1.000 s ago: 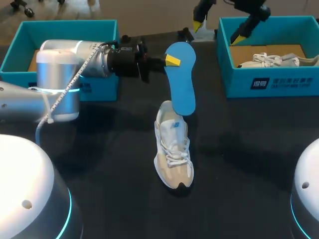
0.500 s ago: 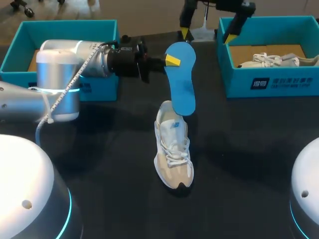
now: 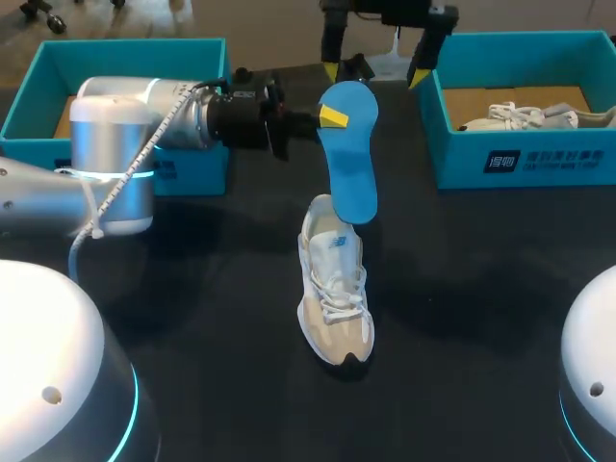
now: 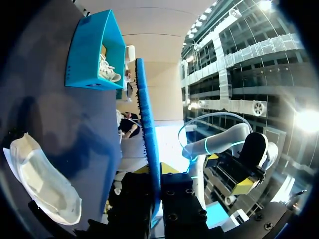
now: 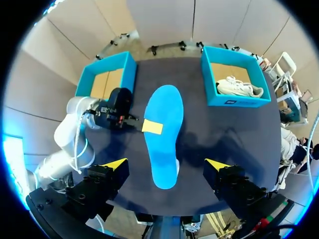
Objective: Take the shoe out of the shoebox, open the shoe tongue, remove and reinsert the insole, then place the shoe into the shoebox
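Left tool [image 3: 327, 117] is clamped on the blue insole [image 3: 351, 164] near its far end, holding it tilted above the bench [image 3: 462, 269]. The insole's lower end overlaps the heel opening of the shoe [image 3: 335, 289]; contact unclear. The shoe stands upright mid-bench, toe toward the robot. Right tool [image 3: 373, 71] hangs over the insole's far end, fingers wide apart, gripping nothing. Left shoebox [image 3: 125, 53] sits at the far left corner. Right shoebox [image 3: 520, 159] holds a second shoe [image 3: 525, 115].

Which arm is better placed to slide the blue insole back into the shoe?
Probably left: the left gripper holds the insole, whose lower end meets the shoe opening. The right gripper is open, empty, apart from it.
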### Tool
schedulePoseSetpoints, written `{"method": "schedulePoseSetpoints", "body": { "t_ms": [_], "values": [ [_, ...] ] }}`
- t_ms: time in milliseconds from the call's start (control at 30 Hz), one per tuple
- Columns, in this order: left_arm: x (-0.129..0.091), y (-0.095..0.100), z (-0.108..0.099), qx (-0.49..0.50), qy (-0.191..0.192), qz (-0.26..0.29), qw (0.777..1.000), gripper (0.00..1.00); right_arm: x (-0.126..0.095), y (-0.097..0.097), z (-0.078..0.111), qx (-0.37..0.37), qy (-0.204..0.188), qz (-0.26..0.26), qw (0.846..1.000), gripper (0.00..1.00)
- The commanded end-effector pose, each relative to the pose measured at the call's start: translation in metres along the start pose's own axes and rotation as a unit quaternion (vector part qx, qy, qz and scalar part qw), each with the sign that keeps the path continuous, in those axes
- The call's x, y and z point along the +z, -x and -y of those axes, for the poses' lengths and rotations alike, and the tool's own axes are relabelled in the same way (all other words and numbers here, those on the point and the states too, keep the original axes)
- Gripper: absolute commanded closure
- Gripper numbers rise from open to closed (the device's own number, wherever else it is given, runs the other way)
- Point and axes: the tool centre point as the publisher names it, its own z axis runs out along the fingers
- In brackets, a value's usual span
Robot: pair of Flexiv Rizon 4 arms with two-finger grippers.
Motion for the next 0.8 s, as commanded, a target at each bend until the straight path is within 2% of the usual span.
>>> {"method": "schedulePoseSetpoints", "body": {
  "t_ms": [33, 800],
  "values": [
    [-0.0001, 0.0006, -0.0001, 0.000, 0.000, 0.000, 1.000, 1.00, 0.0000, -0.0091, -0.0046, 0.002, -0.002, 0.007, 1.000, 0.00],
    [-0.0001, 0.0006, -0.0001, 0.000, 0.000, 0.000, 1.000, 1.00, 0.0001, -0.0087, -0.0056, 0.017, -0.003, -0.002, 1.000, 0.00]
  ]
}}
